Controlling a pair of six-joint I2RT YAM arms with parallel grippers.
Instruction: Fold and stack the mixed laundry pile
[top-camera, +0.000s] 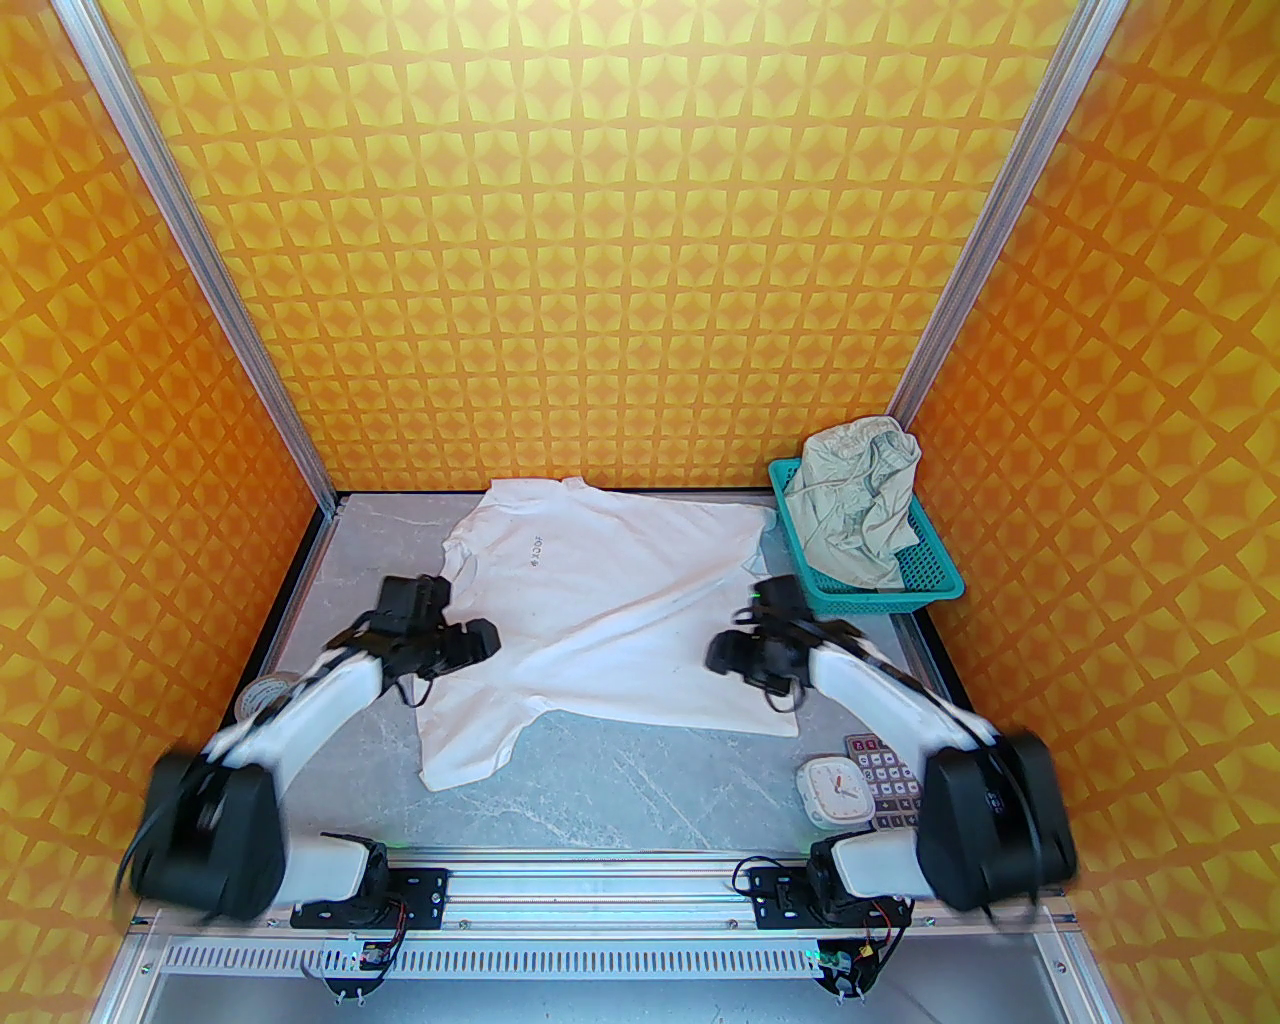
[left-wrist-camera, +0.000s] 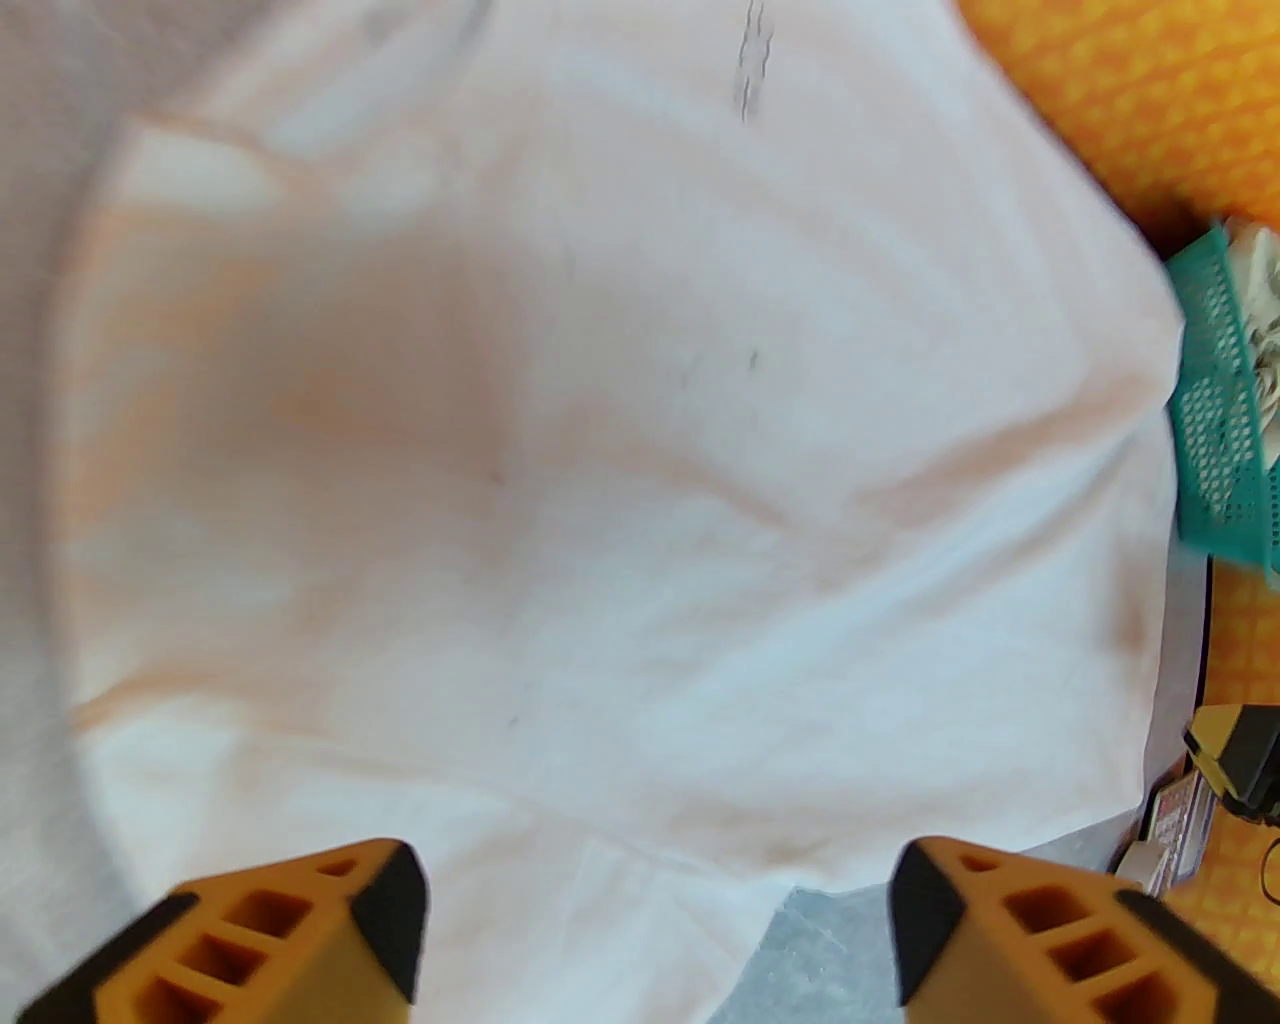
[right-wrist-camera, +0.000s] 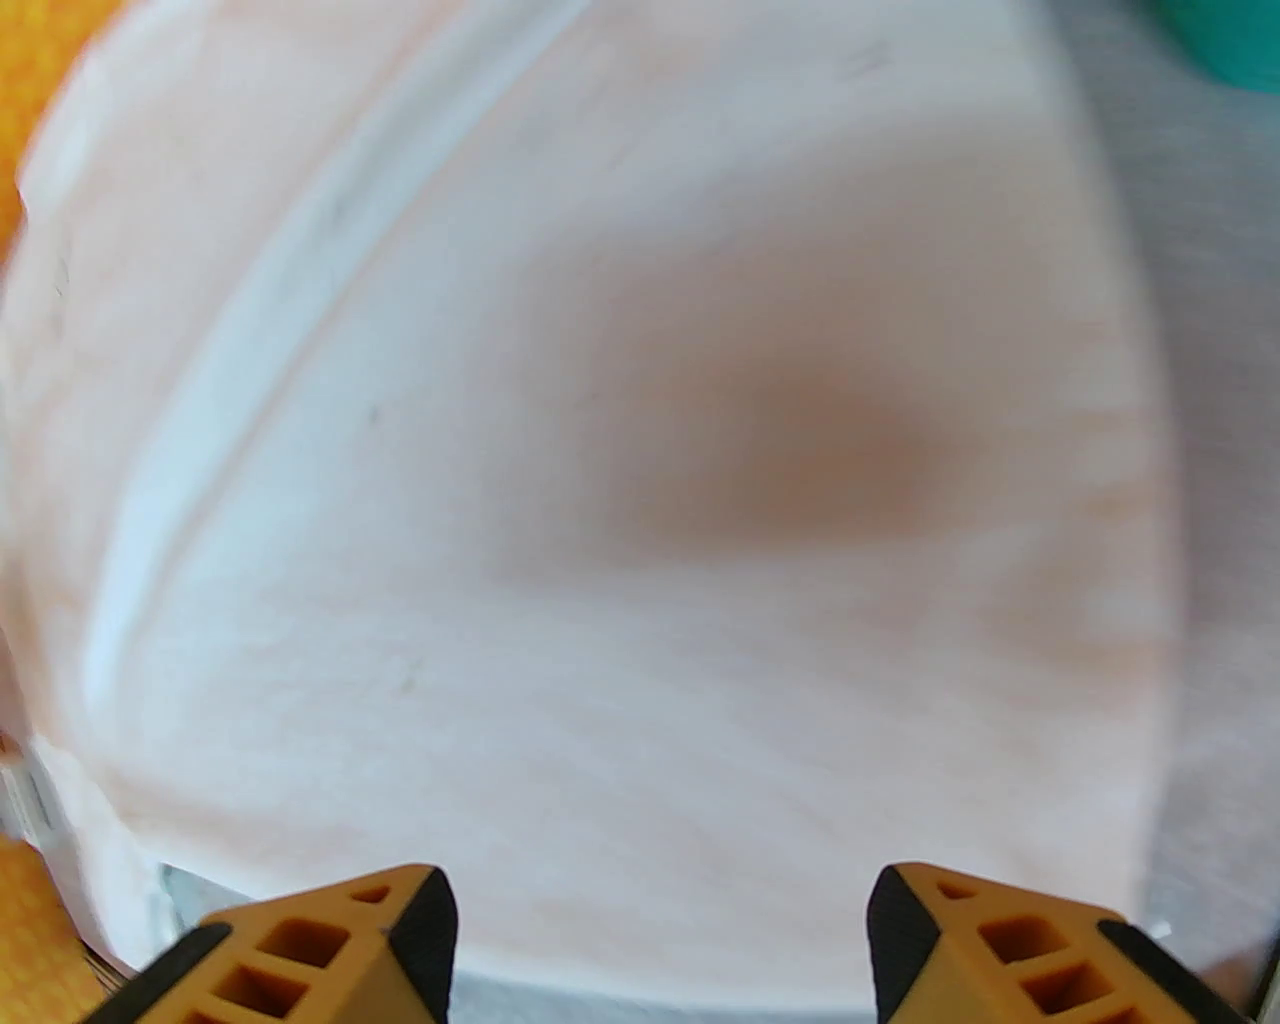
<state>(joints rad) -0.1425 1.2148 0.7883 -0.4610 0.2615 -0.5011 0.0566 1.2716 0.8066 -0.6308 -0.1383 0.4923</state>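
A white T-shirt (top-camera: 610, 610) with small dark lettering lies spread on the grey table, one part reaching toward the front left. Pale greenish-cream shorts (top-camera: 860, 505) sit bunched in a teal basket at the back right. My left gripper (top-camera: 490, 640) hovers over the shirt's left side; in the left wrist view (left-wrist-camera: 655, 930) its orange fingers stand wide apart above the cloth (left-wrist-camera: 600, 450), holding nothing. My right gripper (top-camera: 722, 655) hangs over the shirt's right edge; its fingers (right-wrist-camera: 660, 940) are also spread above the white fabric (right-wrist-camera: 620, 480).
The teal mesh basket (top-camera: 935, 585) stands at the back right corner. A small white clock (top-camera: 832, 790) and a calculator (top-camera: 885, 780) lie at the front right beside the right arm. A round tape-like object (top-camera: 262, 693) sits at the left edge. Orange patterned walls enclose the table.
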